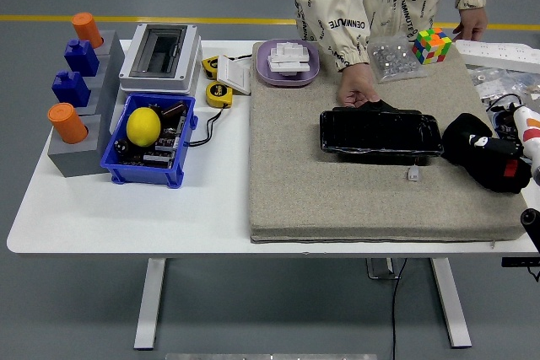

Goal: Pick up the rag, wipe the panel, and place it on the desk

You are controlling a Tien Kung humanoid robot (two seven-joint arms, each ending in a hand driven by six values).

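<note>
A black panel (380, 133) lies on the grey felt mat (337, 191), near its middle. A person's hand (359, 91) rests on the panel's far left edge. The black rag (469, 142) lies bunched on the mat just right of the panel. My right hand (509, 166), white with orange and red stripes, sits at the rag's right end against the picture's edge. Its grip is hidden. My left arm is out of view.
A Rubik's cube (431, 45) and a bag of small parts (392, 58) sit on the mat's far right. A purple tray (288, 62), two tape measures (218, 94), a grey box (160, 57), a blue bin (150, 139) with a lemon and a block stand (76, 103) stand on the left.
</note>
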